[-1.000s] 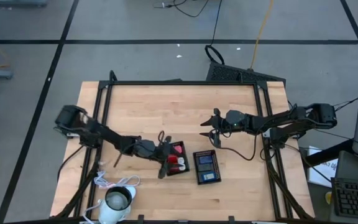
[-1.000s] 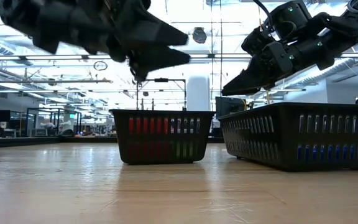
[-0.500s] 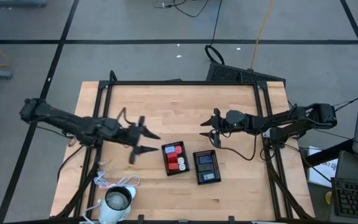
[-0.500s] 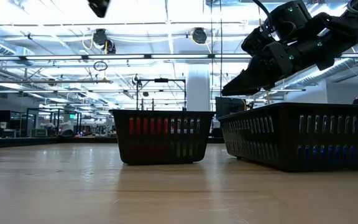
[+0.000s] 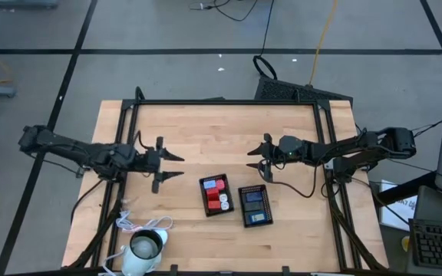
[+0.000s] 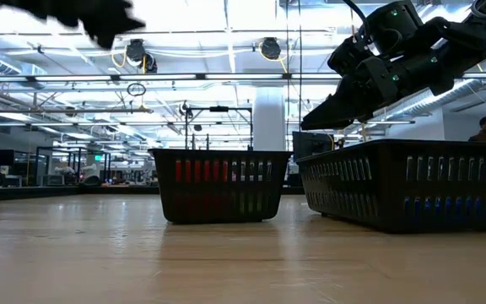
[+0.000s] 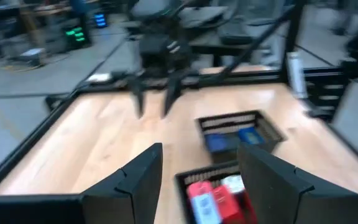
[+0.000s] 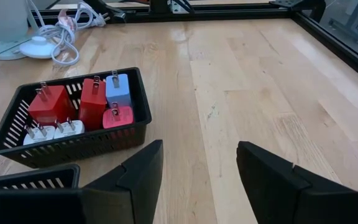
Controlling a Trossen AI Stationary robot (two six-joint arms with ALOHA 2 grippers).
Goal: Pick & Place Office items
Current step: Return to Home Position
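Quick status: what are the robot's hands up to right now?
Left hand open, empty, above table. Right hand open, empty, hovering. Chargers in left basket. Nothing in the way.

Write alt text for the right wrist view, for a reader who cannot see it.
A black basket on a wooden table holds red, light blue, pink and white plug adapters. The right hand hangs open and empty over bare wood beside it. A coiled white cord lies beyond the basket.

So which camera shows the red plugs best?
The right wrist view: the red plugs lie close, prongs showing, inside a black basket. The high view shows small red patches, the low view red behind slats, the left wrist view only part.
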